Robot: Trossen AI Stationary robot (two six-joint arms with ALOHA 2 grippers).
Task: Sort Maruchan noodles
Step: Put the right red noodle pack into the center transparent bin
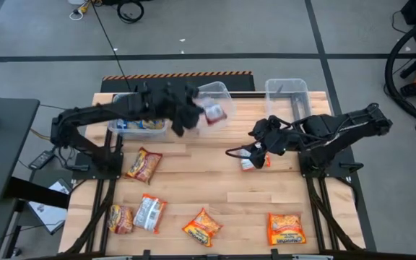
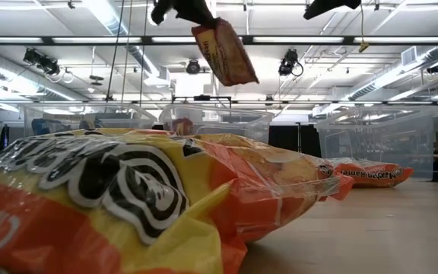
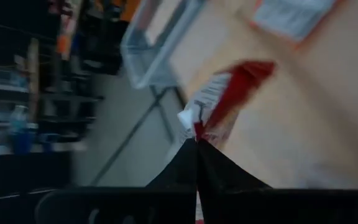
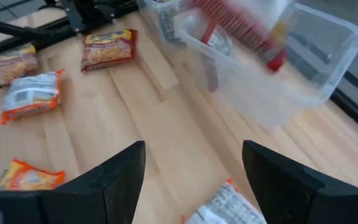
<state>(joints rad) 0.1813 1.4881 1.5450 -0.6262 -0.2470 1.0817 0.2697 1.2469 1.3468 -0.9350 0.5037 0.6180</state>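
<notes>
The left arm is stretched toward the middle tub [image 1: 219, 90], its tool [image 1: 193, 115] clamped on a red noodle packet [image 1: 214, 113] held in the air over that tub. The right tool [image 1: 238, 154] – fingers spread wide, empty – hangs high above another packet [image 1: 255, 162] on the surface [image 1: 208, 188], well apart from the tub.

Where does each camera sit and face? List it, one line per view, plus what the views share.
High: overhead, slanting down on the table; both arms show.
Low: table height, level across packets into the room; left gripper at top.
Left wrist: past its shut fingers at the red packet they hold.
Right wrist: through the open right gripper, onto table and tub.
Shared: all four show the red packet.
</notes>
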